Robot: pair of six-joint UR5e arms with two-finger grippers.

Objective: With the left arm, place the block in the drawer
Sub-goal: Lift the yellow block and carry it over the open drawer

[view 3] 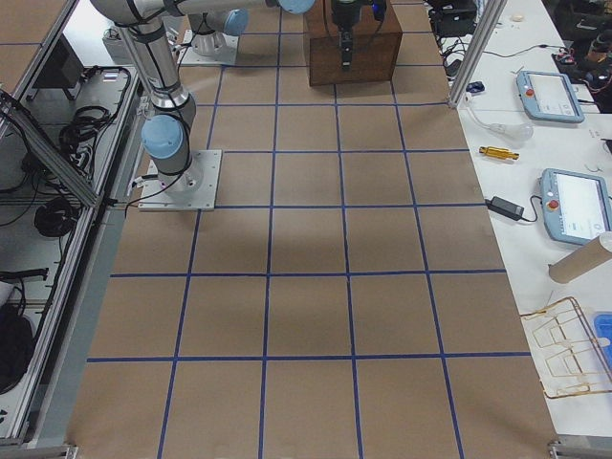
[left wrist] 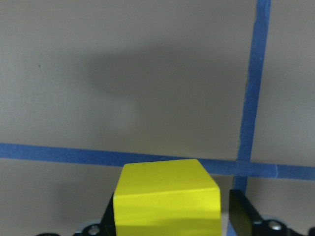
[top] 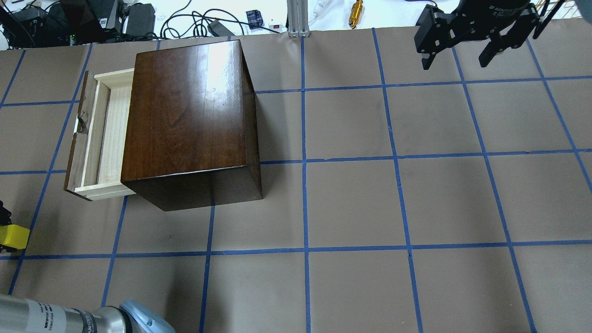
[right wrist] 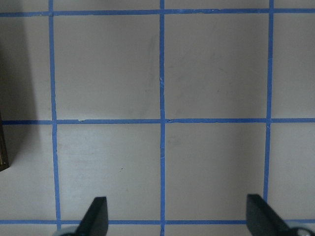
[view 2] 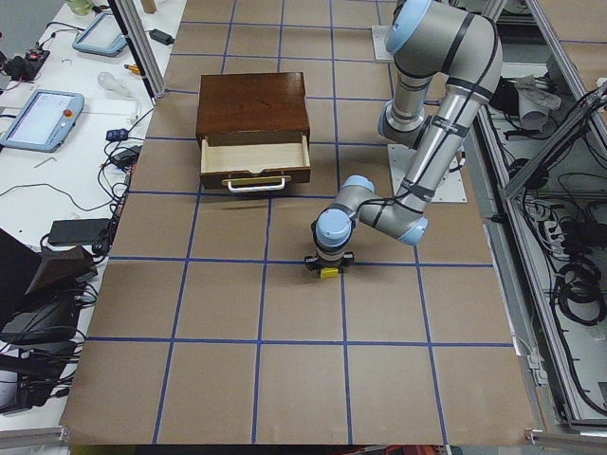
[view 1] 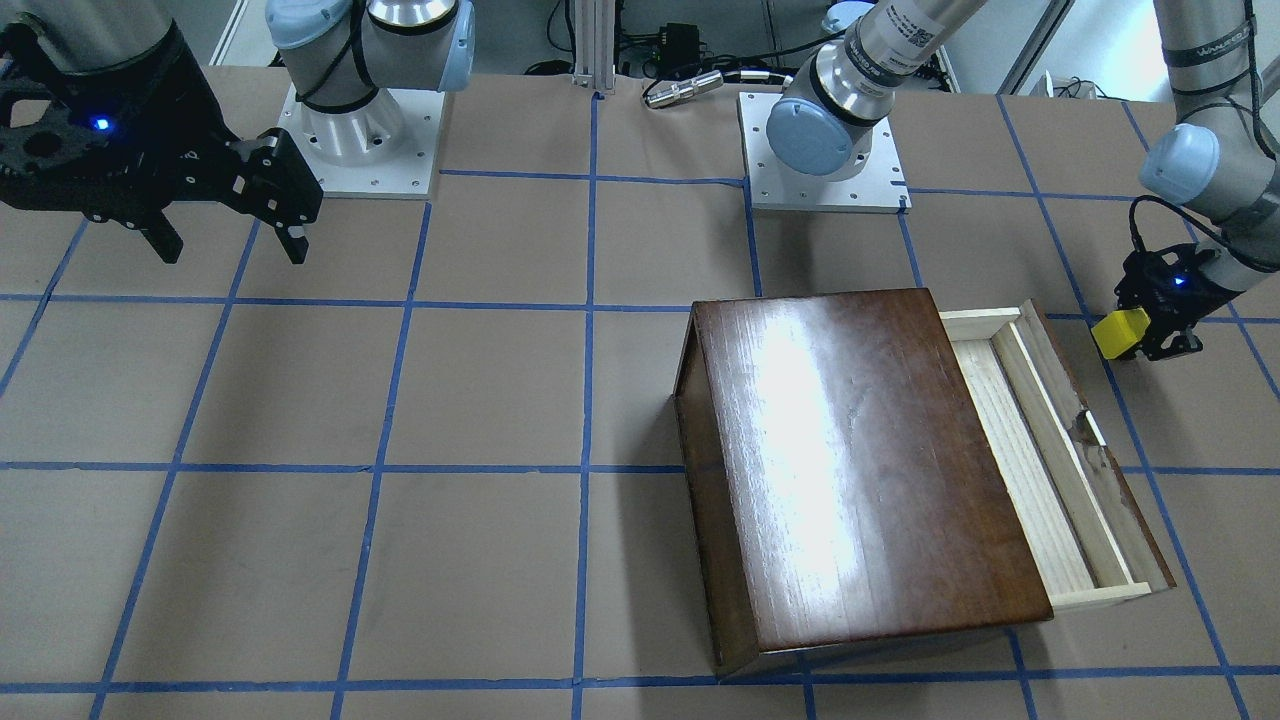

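Note:
My left gripper [view 1: 1138, 335] is closing around the yellow block [view 1: 1118, 332], which still rests on the table, beyond the drawer's dark front and toward the robot's side. The block also shows in the overhead view [top: 14, 237], the exterior left view [view 2: 329, 272] and between the black fingers in the left wrist view [left wrist: 167, 196]. The drawer [view 1: 1020, 470] is pulled out of the dark-brown box [view 1: 860, 470], and its pale tray [top: 104, 134] shows nothing inside. My right gripper [top: 455, 64] is open and empty, raised far from the box [top: 189, 115].
The two arm bases [view 1: 360, 130] [view 1: 825, 150] stand at the table's robot side. Blue tape lines [top: 304, 162] grid the brown table. Cables and a gold cylinder [top: 356, 7] lie beyond the far edge. A side bench with tablets [view 2: 43, 118] runs past the box.

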